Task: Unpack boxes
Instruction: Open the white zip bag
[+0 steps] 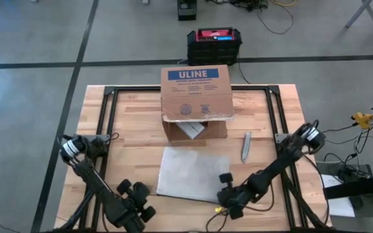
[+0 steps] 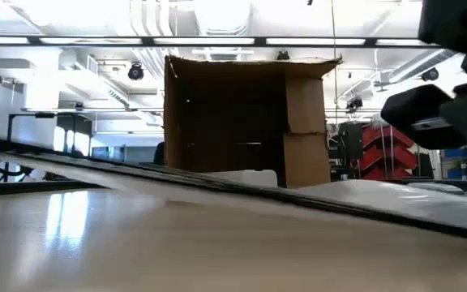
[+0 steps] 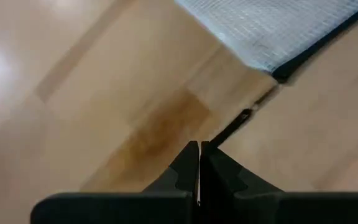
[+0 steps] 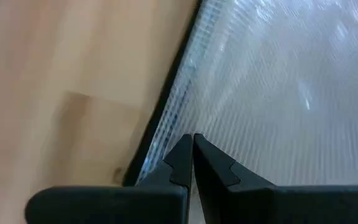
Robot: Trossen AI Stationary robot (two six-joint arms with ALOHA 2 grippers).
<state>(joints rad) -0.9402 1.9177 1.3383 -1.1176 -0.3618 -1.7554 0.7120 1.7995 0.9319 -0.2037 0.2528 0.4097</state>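
High view: brown corrugated cardboard box [image 1: 196, 97] on its side, mouth facing arms for access.
L gripper [image 1: 136, 206] & R gripper [image 1: 228, 194] pinched closed, L empty, R holding clear plastic bag [image 1: 192, 173].

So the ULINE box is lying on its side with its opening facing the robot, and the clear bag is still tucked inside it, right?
Not quite. The ULINE box does lie on its side, opening toward the robot, but the clear bag is out on the table in front of it, as the high view shows.
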